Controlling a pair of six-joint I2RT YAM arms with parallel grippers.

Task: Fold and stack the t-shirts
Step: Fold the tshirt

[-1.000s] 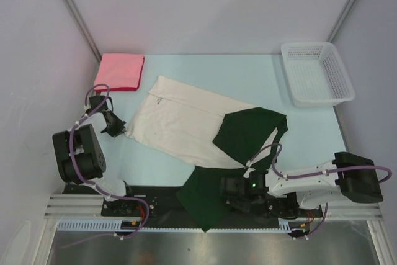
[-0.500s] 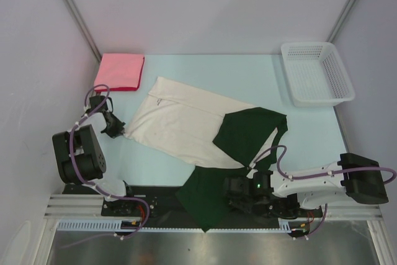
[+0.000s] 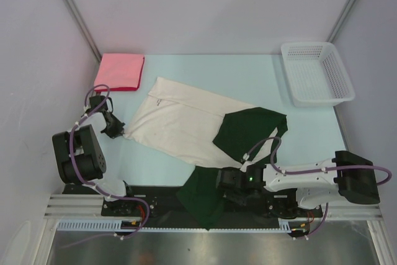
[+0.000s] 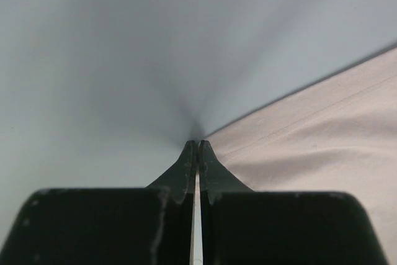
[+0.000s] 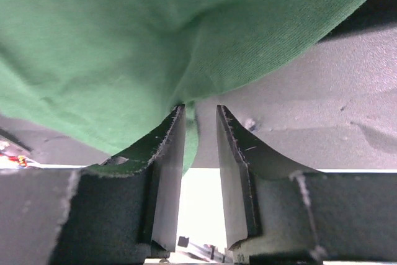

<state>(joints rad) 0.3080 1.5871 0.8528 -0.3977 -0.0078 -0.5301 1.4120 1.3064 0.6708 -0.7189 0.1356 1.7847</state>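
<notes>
top external | right end effector (image 5: 200, 113) shifted slightly up, parted around shirt (image 3: 180, 122) | left end effector (image 4: 197, 146) clamps its corner

Bright, even light — wrist views fairly sharp.

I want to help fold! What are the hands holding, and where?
Left hand pinches the shirt by its cream corner. Right hand stands open around its green edge.
</notes>
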